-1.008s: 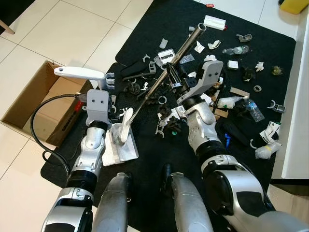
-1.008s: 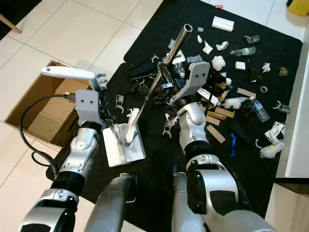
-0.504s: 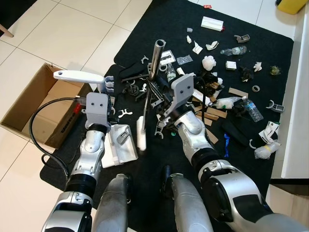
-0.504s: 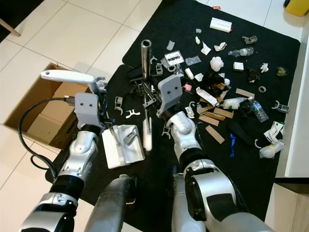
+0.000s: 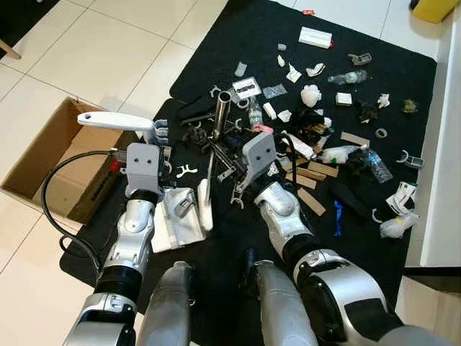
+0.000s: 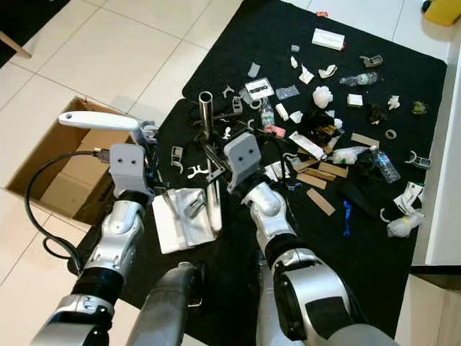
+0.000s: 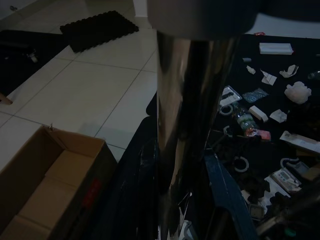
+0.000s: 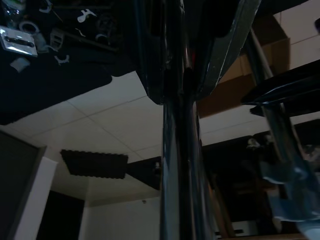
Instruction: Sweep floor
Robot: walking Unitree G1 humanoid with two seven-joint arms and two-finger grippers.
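- Left gripper (image 6: 148, 160) is clenched around the metal shaft (image 5: 115, 120) of a dustpan (image 5: 176, 225), which rests on the black mat (image 5: 216, 43) just in front of the robot's legs, with some small debris lying in it.
- Right gripper (image 5: 229, 160) is closed on the metal broom pole (image 5: 216, 137); the right wrist view has the dark shaft (image 8: 180, 150) running between its fingers. The broom's white head (image 5: 204, 213) lies at the dustpan's right edge.
- Left of the dustpan an open cardboard box (image 5: 43, 155) sits on the pale tiled floor (image 5: 94, 50), touching the mat's edge.
- Beyond the broom, litter is scattered across the mat: black and white plastic clips (image 5: 189, 170), cardboard strips (image 5: 311, 202), crumpled paper (image 5: 310, 94), a plastic bottle (image 5: 376, 166) and a white box (image 5: 316, 37) near the far edge.
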